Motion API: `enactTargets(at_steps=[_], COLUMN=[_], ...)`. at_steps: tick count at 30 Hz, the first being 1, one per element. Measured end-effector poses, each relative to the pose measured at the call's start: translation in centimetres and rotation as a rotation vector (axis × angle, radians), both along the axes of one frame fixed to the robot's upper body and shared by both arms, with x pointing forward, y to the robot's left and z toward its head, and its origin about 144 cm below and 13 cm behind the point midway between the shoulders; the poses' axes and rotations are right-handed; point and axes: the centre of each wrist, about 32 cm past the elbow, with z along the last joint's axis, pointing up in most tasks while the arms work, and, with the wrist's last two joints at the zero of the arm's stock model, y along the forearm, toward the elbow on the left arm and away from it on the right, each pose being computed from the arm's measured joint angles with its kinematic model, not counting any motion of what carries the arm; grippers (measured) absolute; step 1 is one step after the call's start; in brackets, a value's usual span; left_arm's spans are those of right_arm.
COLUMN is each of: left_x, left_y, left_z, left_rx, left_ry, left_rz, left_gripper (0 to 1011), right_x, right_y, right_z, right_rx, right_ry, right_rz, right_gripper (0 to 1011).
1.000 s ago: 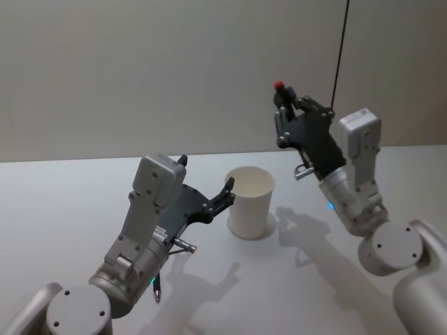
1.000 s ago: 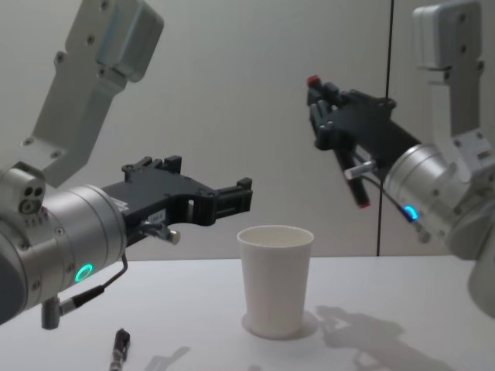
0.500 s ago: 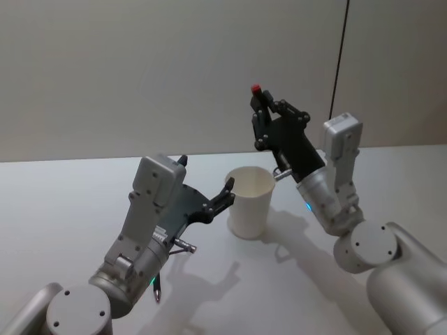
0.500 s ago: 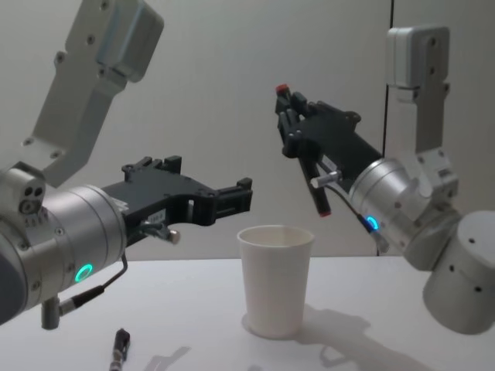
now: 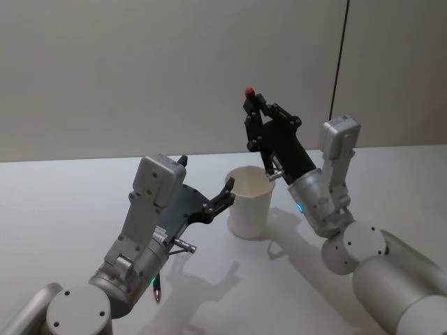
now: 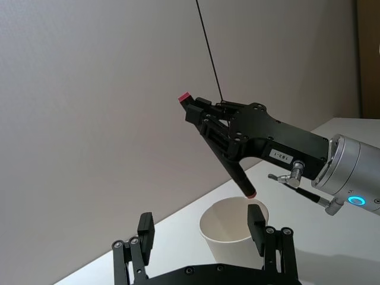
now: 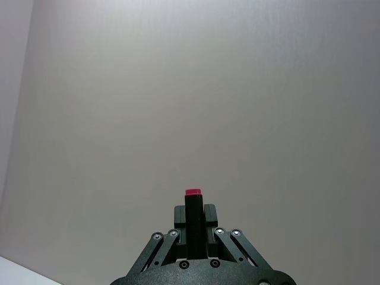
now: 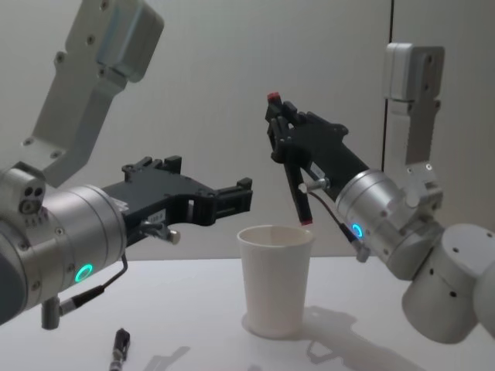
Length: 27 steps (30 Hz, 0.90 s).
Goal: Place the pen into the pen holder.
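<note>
The pen holder (image 5: 250,206) is left open from above, only the pen (image 6: 239,180) being hung over its rim. Its left side is blocked by the left gripper (image 6: 200,219), spread just beside it.

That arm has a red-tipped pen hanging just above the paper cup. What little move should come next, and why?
Probably lower the pen into the pen holder, nudging it slightly toward the middle. The right gripper grips the pen tilted, with its lower tip just above the rim, near the holder's right edge. The left gripper hovers open beside the holder.
</note>
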Motion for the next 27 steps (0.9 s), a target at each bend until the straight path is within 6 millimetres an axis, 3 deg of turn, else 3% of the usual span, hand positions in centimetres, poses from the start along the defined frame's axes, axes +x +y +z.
enactTargets(at_steps=[12,15,27], left_x=[0.0,0.0,0.0], left_y=[0.0,0.0,0.0], left_z=[0.0,0.0,0.0], left_rx=[0.000,0.000,0.000], left_ry=[0.000,0.000,0.000], left_rz=[0.000,0.000,0.000], left_gripper=[1000,1000,1000], right_x=[0.0,0.0,-0.1], right_y=[1.0,1.2,1.8], right_z=[-0.5,-0.5,-0.7], right_rx=[0.018,0.018,0.006], right_ry=[0.020,0.020,0.018], right_rz=[0.042,0.049,0.064], right_gripper=[163,218,600])
